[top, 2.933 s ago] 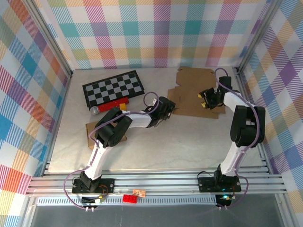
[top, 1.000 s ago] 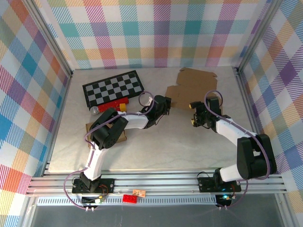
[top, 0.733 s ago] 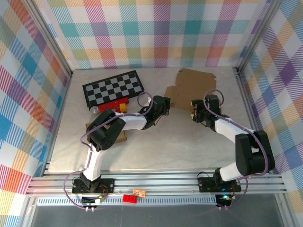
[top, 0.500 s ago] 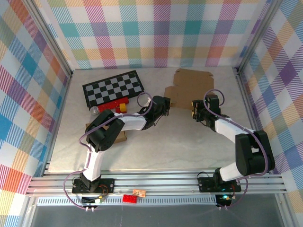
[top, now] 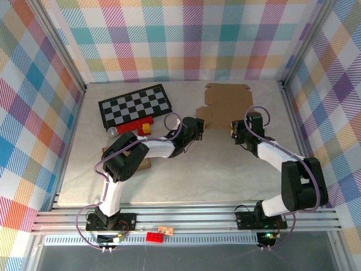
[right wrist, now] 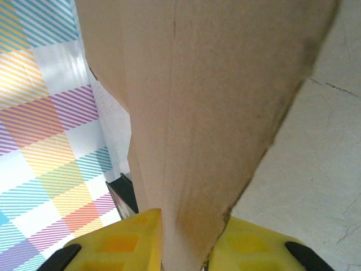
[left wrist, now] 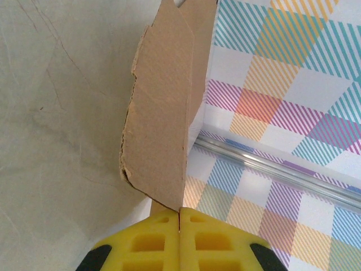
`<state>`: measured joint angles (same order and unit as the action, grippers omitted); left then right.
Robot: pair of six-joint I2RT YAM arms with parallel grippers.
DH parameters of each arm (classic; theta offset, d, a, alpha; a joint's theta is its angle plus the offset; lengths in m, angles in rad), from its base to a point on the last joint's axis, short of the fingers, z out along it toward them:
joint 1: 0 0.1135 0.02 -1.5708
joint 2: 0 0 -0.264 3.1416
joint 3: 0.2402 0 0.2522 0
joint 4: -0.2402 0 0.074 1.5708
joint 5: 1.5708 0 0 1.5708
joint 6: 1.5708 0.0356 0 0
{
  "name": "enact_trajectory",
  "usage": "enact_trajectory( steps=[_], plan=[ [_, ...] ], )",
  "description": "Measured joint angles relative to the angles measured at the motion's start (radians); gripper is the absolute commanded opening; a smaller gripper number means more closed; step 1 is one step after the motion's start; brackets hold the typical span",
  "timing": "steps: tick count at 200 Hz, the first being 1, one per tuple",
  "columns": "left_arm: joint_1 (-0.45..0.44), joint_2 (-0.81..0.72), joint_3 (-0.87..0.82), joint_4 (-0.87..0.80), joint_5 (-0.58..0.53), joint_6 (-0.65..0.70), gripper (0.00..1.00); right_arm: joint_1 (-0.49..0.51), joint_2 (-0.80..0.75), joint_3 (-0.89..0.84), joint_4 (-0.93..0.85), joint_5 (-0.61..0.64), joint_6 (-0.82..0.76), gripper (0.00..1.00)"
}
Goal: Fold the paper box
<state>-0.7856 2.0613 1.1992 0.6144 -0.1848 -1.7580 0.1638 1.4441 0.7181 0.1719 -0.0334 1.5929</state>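
Note:
The paper box (top: 225, 101) is a flat brown cardboard blank lying at the back centre-right of the table. My left gripper (top: 197, 126) is at its near left corner, shut on a cardboard flap (left wrist: 161, 141) that rises from between the pressed yellow fingertips (left wrist: 152, 237). At the blank's near right edge is my right gripper (top: 236, 131). In the right wrist view a cardboard flap (right wrist: 208, 113) fills the gap between its two yellow fingers (right wrist: 121, 243), touching both.
A black-and-white checkerboard (top: 135, 104) lies at the back left, with a red brick (top: 134, 125) and a small grey object (top: 113, 131) at its near edge. A second cardboard piece (top: 145, 164) lies under the left arm. Plaid walls and metal rails enclose the table.
My right gripper has moved up to the box's near right edge and is closing around the cardboard. The box has slid a little to the left. The left gripper has shut on its corner.

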Motion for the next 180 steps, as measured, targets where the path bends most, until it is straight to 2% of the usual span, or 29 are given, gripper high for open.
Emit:
enact_trajectory(
  steps=[62,88,104,122,143,159,180],
  plan=[
    [0.000,-0.004,-0.001,0.018,0.001,-0.004,0.00,-0.014,0.000,0.013,0.000,-0.001,-0.004,0.17],
    [0.000,-0.004,-0.003,0.018,0.004,-0.004,0.00,-0.017,0.000,0.025,-0.005,-0.001,-0.011,0.10],
    [0.000,-0.004,-0.006,0.018,0.008,-0.004,0.00,-0.020,0.001,0.042,-0.014,-0.004,-0.026,0.01],
    [0.000,-0.004,-0.008,0.018,0.012,-0.003,0.24,-0.021,0.001,0.063,-0.019,-0.004,-0.035,0.00],
    [-0.002,-0.025,-0.026,0.012,0.029,0.003,0.42,-0.022,0.001,0.092,-0.047,-0.008,-0.051,0.00],
    [-0.002,-0.073,-0.050,-0.018,0.047,0.026,0.49,-0.028,0.000,0.138,-0.109,-0.020,-0.068,0.00],
    [-0.001,-0.176,-0.090,-0.071,0.067,0.072,0.51,-0.041,0.000,0.234,-0.217,-0.039,-0.102,0.00]
  ],
)
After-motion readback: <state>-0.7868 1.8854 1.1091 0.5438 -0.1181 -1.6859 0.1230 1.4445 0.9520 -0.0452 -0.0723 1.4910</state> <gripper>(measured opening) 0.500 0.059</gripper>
